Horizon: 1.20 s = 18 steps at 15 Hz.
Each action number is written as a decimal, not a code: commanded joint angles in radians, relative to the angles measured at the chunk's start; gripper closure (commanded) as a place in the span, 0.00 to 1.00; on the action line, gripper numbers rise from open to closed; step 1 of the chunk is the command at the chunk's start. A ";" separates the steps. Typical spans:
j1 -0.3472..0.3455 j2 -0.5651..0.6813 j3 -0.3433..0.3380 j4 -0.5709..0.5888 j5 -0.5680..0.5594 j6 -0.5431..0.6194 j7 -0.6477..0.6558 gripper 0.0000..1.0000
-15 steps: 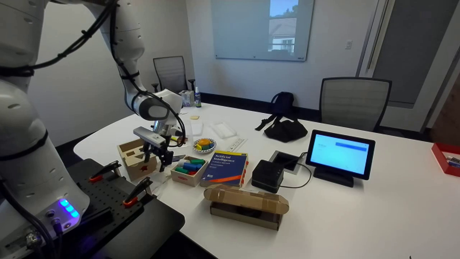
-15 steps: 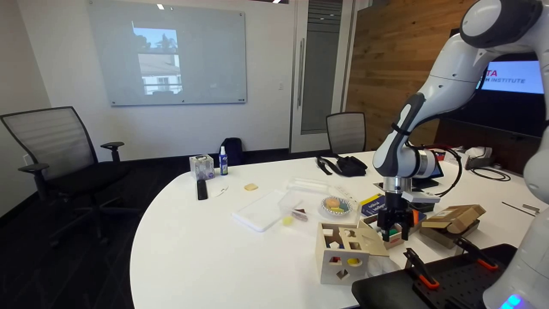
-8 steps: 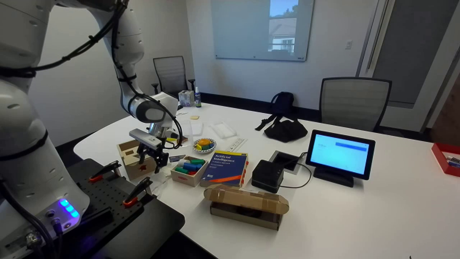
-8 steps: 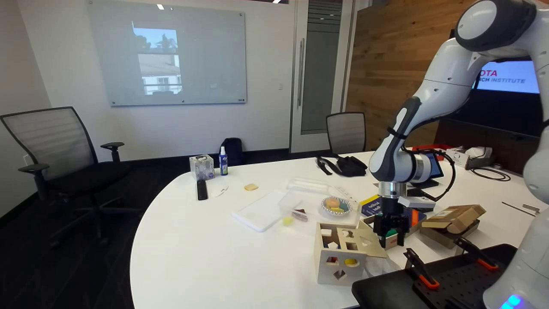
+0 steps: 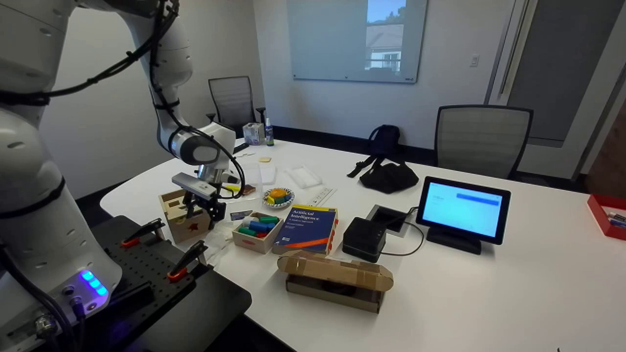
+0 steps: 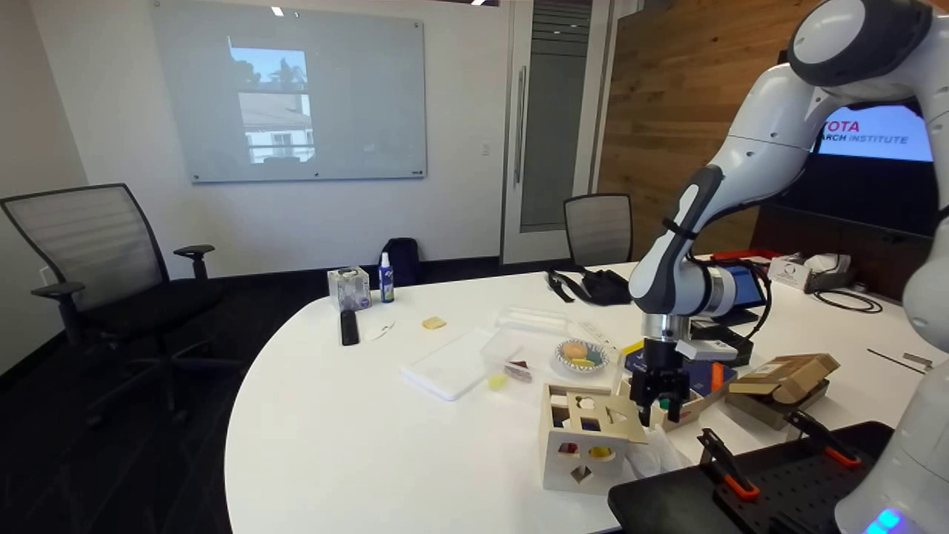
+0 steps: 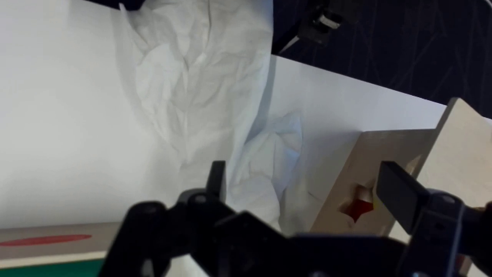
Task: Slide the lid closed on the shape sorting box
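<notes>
Lid (image 6: 608,426) farther over box (image 6: 583,461), paper (image 7: 215,96) beside.

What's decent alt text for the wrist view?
Open, empty pincer, one finger overlapping the edge of the lid, which juts past the star-cut side of the shape sorting box; contact is unclear. Crumpled white sheeting lies on the white table; a wooden tray with a red oval shows lower left.

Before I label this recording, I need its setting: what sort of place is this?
Probably an office meeting room: a white, rounded table, a pale, glossy rectangular wall board and black-framed mesh chairs show in both exterior views.
</notes>
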 commanded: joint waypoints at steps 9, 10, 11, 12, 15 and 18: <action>-0.016 0.020 0.082 -0.005 0.011 0.086 -0.021 0.00; -0.017 0.020 0.089 -0.006 0.011 0.091 -0.021 0.00; -0.017 0.020 0.095 -0.005 0.011 0.093 -0.021 0.00; -0.017 0.021 0.101 -0.005 0.011 0.096 -0.022 0.00; -0.018 0.022 0.115 -0.005 0.011 0.099 -0.023 0.00; -0.033 0.016 0.125 -0.006 0.016 0.087 -0.030 0.00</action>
